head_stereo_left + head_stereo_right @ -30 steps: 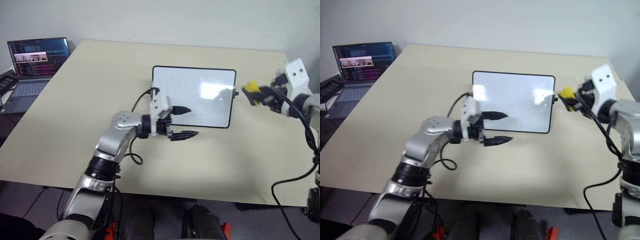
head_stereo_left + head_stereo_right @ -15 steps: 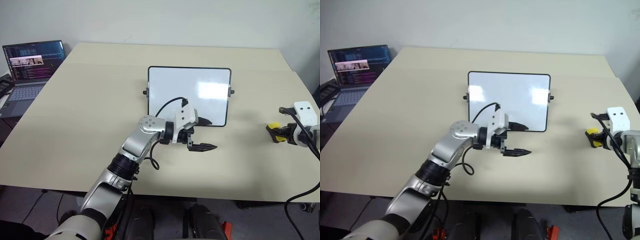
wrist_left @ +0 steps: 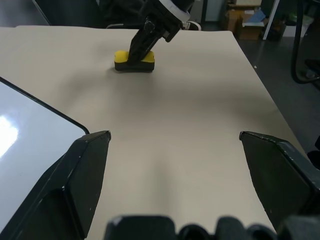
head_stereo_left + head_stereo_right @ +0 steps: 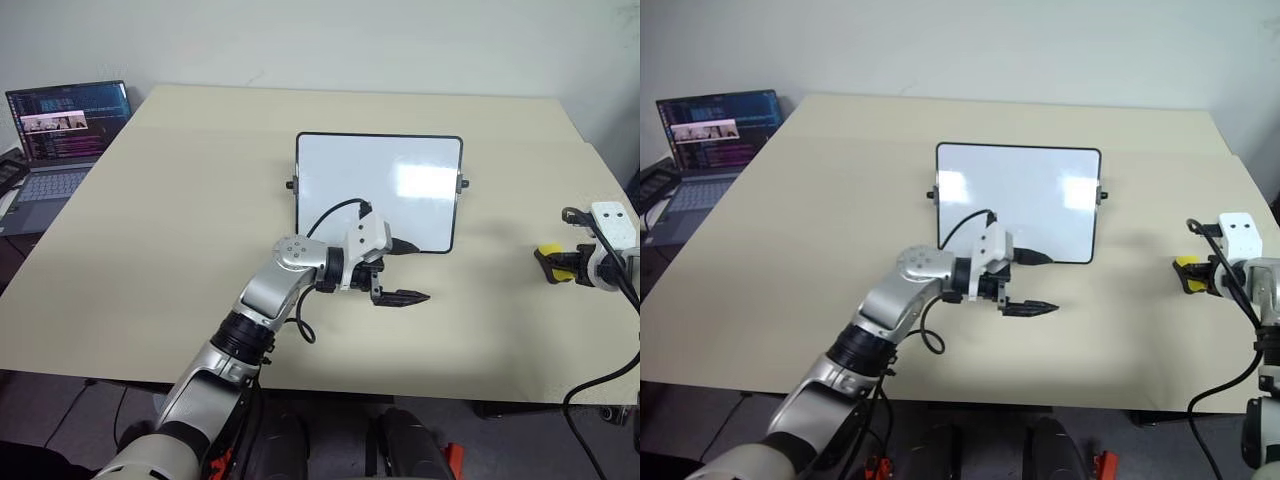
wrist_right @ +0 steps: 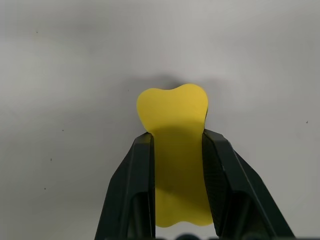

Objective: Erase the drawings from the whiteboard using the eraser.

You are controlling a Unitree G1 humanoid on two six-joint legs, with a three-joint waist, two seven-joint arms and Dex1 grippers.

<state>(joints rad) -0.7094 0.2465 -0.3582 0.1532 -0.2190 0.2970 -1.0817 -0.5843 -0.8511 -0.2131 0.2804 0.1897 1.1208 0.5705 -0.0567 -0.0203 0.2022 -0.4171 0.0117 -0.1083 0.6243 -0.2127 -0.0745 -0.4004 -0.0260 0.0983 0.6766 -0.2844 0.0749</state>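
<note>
From my head: the whiteboard (image 4: 378, 190) lies mid-table, the eraser (image 4: 553, 265) near the right edge.

Left wrist: my left gripper (image 3: 175, 165) is spread, empty.

Right wrist: my right gripper (image 5: 177, 145) pinches the eraser's waist; it's probably light, squashy foam.

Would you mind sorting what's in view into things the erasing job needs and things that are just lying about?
For the job:
- whiteboard
- eraser, clamped in the right gripper
- left gripper, open by the whiteboard's near edge

Lying about:
- laptop, open, beside the table
</note>
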